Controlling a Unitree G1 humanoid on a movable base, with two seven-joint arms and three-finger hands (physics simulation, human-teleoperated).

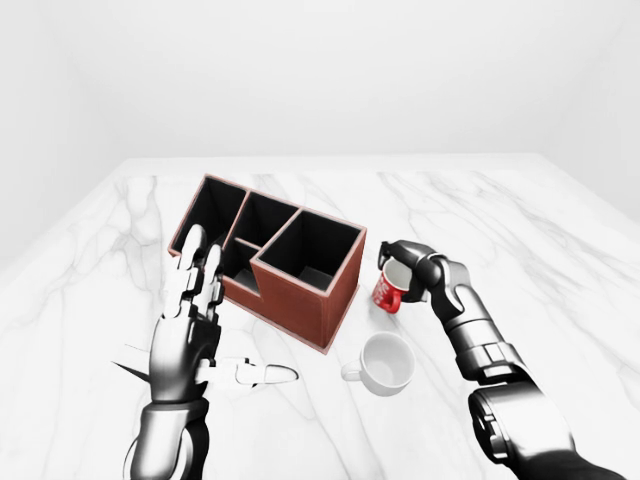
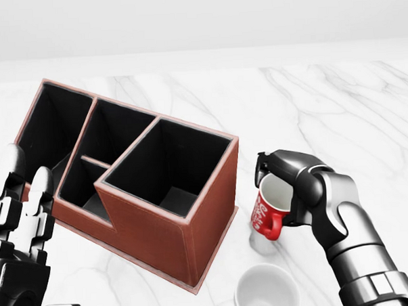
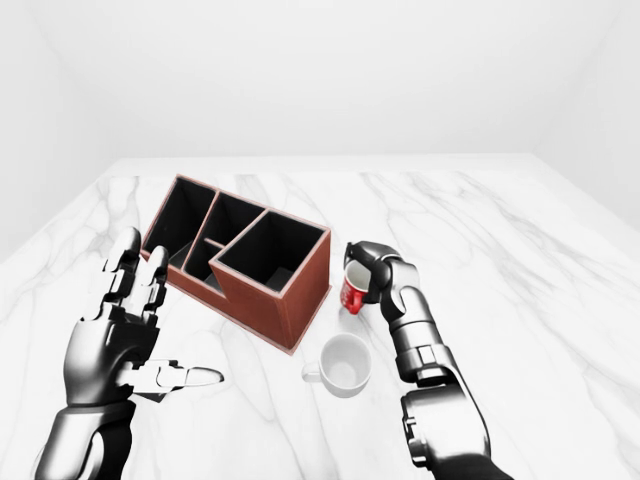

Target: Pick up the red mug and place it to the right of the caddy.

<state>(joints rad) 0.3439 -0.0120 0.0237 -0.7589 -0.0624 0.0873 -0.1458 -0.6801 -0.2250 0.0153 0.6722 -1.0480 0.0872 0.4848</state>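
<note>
The red mug (image 2: 268, 210) with white lettering is just right of the brown caddy (image 2: 157, 233) in the head view. It is tilted, and a shadow lies on the marble under it. My right hand (image 2: 285, 189) is shut on the mug, with fingers over its rim and around its right side. The caddy has several open compartments and stands at an angle across the marble table (image 1: 520, 230). My left hand (image 1: 196, 305) is open and empty, fingers spread upward, at the caddy's lower left.
A white mug (image 1: 386, 362) stands upright on the table below the red mug, close to the caddy's near corner and my right forearm. The marble table stretches wide to the right and toward the top of the views.
</note>
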